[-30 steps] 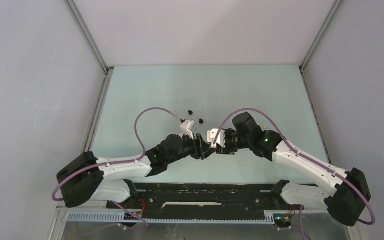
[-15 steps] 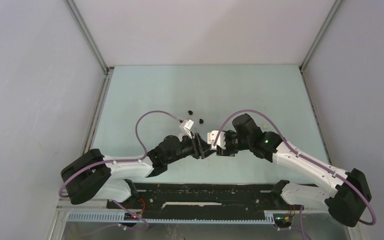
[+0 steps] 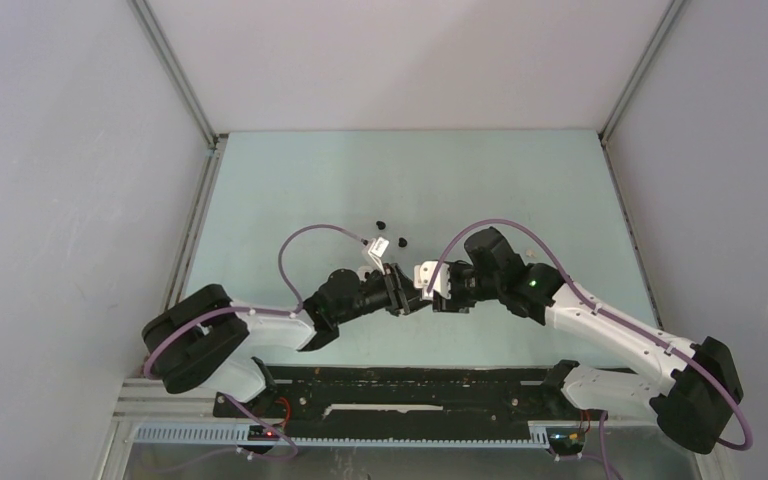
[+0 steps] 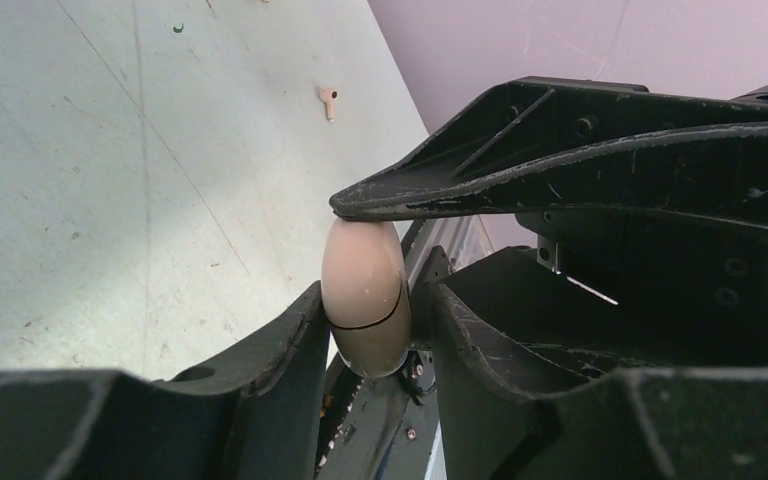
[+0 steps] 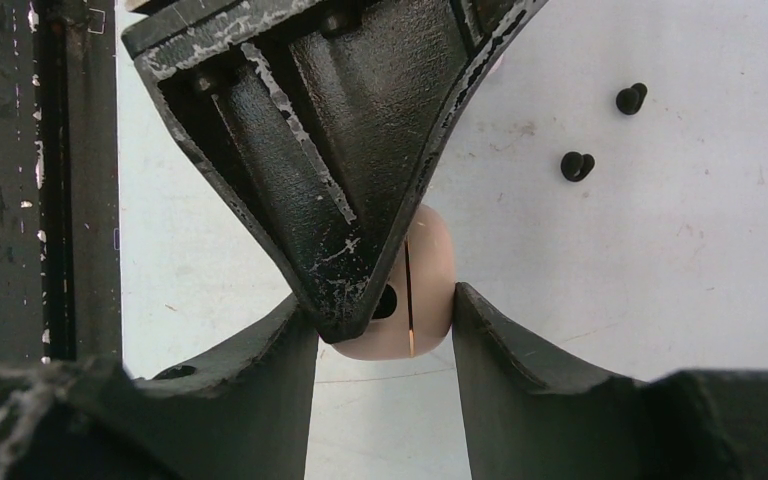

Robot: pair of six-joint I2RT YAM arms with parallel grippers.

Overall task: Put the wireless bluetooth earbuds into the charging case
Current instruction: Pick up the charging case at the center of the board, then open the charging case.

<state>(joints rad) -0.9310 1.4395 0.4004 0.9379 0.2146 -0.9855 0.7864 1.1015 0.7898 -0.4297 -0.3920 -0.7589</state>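
The two end effectors meet at the middle of the bench (image 3: 520, 180), both around one thing: the case (image 4: 363, 280), a cream pebble with its seam drawn tight all round, so the lid is down. The right end effector (image 5: 382, 300) grasps the case, which fills the gap between its fingers. The left end effector (image 4: 370, 300) has a finger on each side of the case, very near it. Whether it is clenched on the case or only just beside it, I cannot tell.

No bud is in the case. Two black buds (image 5: 577, 165) lie loose on the bench, a little far and left of where the end effectors meet, close to each other but not touching. A cream bud (image 4: 329, 101) lies alone on the bench in the left wrist view, well apart from the case. It shows only faintly in the top view, just beyond the right arm.

The step in hand looks like getting the case ready — either passing it across or setting up a two-sided hold to open it. No bud has been loaded yet.

Next, one end effector should hold the lower half firmly while the other works at the seam to lift the lid. The shell is smooth and rounded, so a squeeze off its middle could shoot it out sideways — the hold must be square across its widest part.
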